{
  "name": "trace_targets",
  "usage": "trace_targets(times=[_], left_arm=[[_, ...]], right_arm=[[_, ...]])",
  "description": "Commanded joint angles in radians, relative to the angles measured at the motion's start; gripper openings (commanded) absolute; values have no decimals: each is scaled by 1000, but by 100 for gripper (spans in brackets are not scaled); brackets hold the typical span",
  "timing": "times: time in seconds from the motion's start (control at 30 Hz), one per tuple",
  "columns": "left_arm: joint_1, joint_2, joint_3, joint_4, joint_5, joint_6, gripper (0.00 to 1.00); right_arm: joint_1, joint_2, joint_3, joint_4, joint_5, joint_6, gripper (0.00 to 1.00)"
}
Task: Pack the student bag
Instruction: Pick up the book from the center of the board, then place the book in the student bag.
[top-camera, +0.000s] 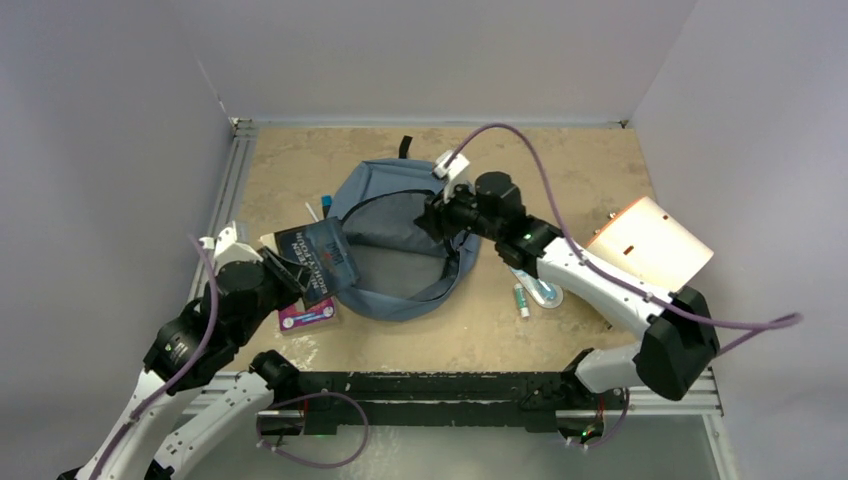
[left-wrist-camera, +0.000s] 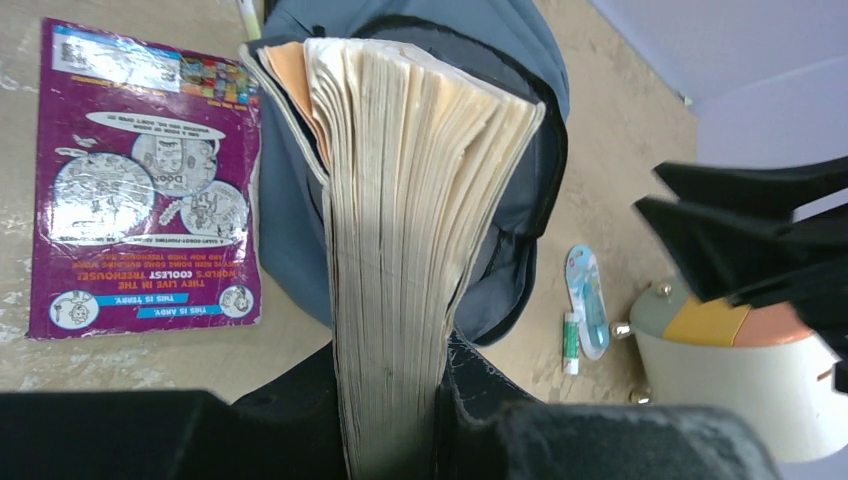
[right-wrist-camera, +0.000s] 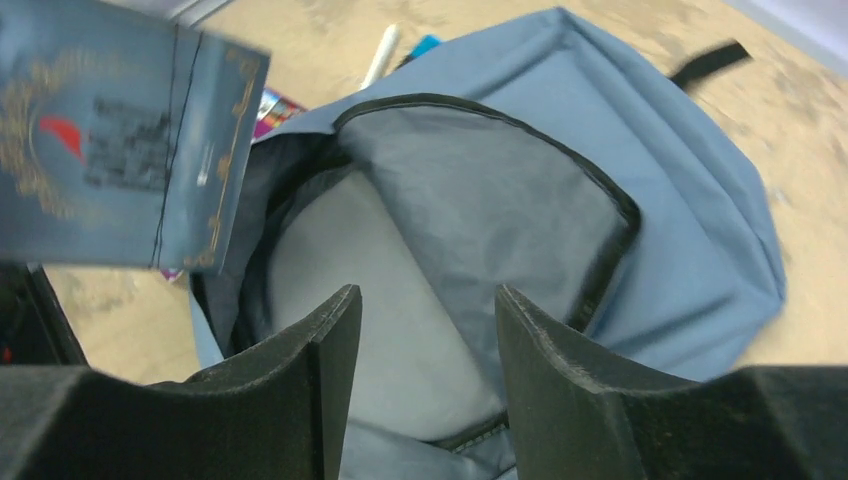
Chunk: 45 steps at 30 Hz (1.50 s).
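The slate-blue student bag (top-camera: 400, 245) lies in the middle of the table with its main compartment unzipped and gaping. My left gripper (top-camera: 290, 272) is shut on a thick dark blue book (top-camera: 318, 258) and holds it at the bag's left rim. In the left wrist view the book's page edges (left-wrist-camera: 420, 230) stand between the jaws of that gripper (left-wrist-camera: 400, 420), with the bag (left-wrist-camera: 520, 200) behind. My right gripper (top-camera: 437, 215) is open over the bag's right rim. In the right wrist view it (right-wrist-camera: 425, 295) is empty above the grey lining (right-wrist-camera: 400, 300), and the book (right-wrist-camera: 120, 150) shows at the upper left.
A purple comic booklet (top-camera: 308, 315) lies on the table left of the bag, also in the left wrist view (left-wrist-camera: 140, 180). A glue stick (top-camera: 521, 298) and a blue blister pack (top-camera: 540, 288) lie to the right. A beige box (top-camera: 650, 245) sits at the far right. A white marker (top-camera: 312, 212) lies behind the book.
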<state>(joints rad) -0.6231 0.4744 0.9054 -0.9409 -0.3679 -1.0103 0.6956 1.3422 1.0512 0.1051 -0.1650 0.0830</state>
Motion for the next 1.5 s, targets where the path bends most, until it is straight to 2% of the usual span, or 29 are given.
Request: trace_targets(times=[0.0, 0.23, 0.5, 0.77, 0.97, 1.47], left_arm=[[-2, -31, 82, 38, -106, -77, 0], [-2, -51, 109, 15, -131, -68, 0], [-2, -75, 105, 13, -126, -67, 0], [-1, -80, 102, 26, -117, -61, 0], [-1, -88, 101, 30, -118, -54, 0], [-1, -100, 99, 30, -126, -53, 0]], right_arm=[[105, 55, 18, 115, -30, -266, 56], [172, 164, 10, 160, 21, -618, 66], [204, 280, 24, 185, 37, -780, 70], [233, 407, 80, 189, 152, -849, 71], [245, 486, 90, 283, 304, -894, 72], [248, 589, 102, 356, 400, -945, 71]])
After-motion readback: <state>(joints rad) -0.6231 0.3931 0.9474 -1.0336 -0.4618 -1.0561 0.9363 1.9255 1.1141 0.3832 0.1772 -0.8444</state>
